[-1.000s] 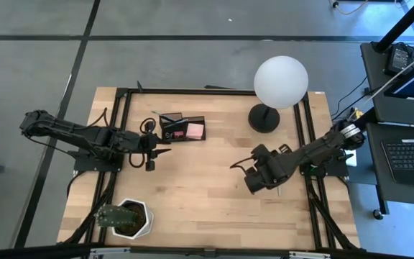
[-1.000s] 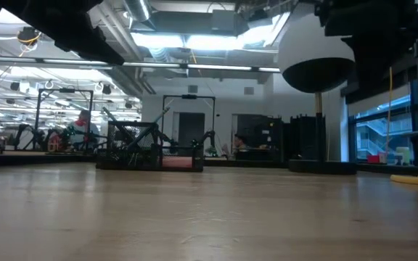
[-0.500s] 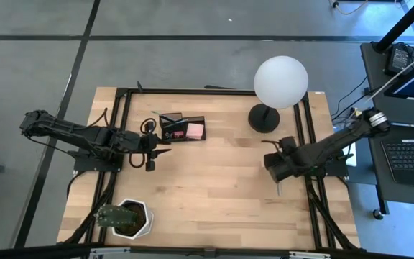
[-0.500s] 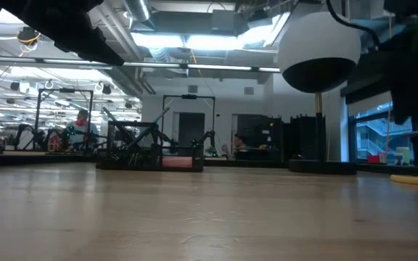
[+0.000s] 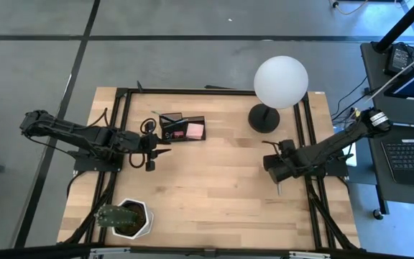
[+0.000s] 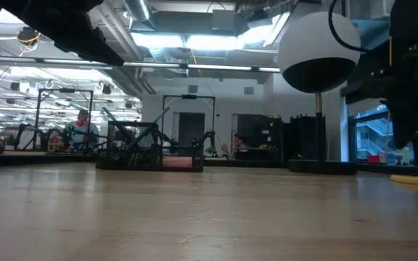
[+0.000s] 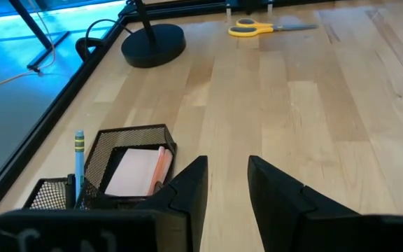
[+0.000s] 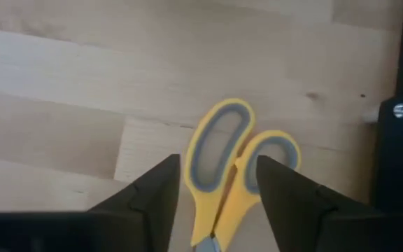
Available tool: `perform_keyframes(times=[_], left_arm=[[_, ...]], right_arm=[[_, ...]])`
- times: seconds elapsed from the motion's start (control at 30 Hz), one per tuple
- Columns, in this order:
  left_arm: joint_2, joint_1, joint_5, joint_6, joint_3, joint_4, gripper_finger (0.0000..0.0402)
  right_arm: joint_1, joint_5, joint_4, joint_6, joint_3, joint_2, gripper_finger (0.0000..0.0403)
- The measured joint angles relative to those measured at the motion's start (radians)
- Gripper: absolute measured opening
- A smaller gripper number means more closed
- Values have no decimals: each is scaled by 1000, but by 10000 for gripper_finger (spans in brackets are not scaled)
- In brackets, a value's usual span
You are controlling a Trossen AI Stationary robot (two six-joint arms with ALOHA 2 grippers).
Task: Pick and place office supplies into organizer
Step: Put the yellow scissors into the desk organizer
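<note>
Right gripper (image 5: 272, 167) hovers by the table's (image 5: 207, 194) right edge; left gripper (image 5: 165, 149) waits beside the black mesh organizer (image 5: 182, 128). Right wrist view: parted fingers (image 8: 152, 192) straddle the yellow-handled scissors (image 8: 229, 164) on the wood, seemingly without gripping. Left wrist view: fingers (image 7: 194, 185) apart; a pink sticky-note pad (image 7: 137, 170) lies inside the organizer.

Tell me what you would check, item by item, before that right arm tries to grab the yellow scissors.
1. Right gripper lined up over the yellow-handled scissors: ok, handles sit between its open jaws.
2. Scissors lying flat on the light wooden table: ok.
3. Jaws closed on the handles: not ok, a gap shows on both sides.
4. Black mesh organizer has room: cannot tell; a pink sticky-note pad fills one compartment.
5. Left gripper out of the way: ok, open beside the organizer.
</note>
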Motion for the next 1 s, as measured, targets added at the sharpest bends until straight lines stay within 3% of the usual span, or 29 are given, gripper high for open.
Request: perform_keyframes(times=[0.2,0.37,0.7,1.0], left_arm=[[0,0,-1,0,0,0,97],[0,0,-6,0,0,0,97],[0,0,-26,0,0,0,97],[0,0,-26,0,0,-1,97]], right_arm=[[0,-26,18,-71,-25,0,246],[0,-31,84,-73,-24,0,260],[-34,-34,69,42,-24,7,229],[-55,-109,59,58,-24,132,193]])
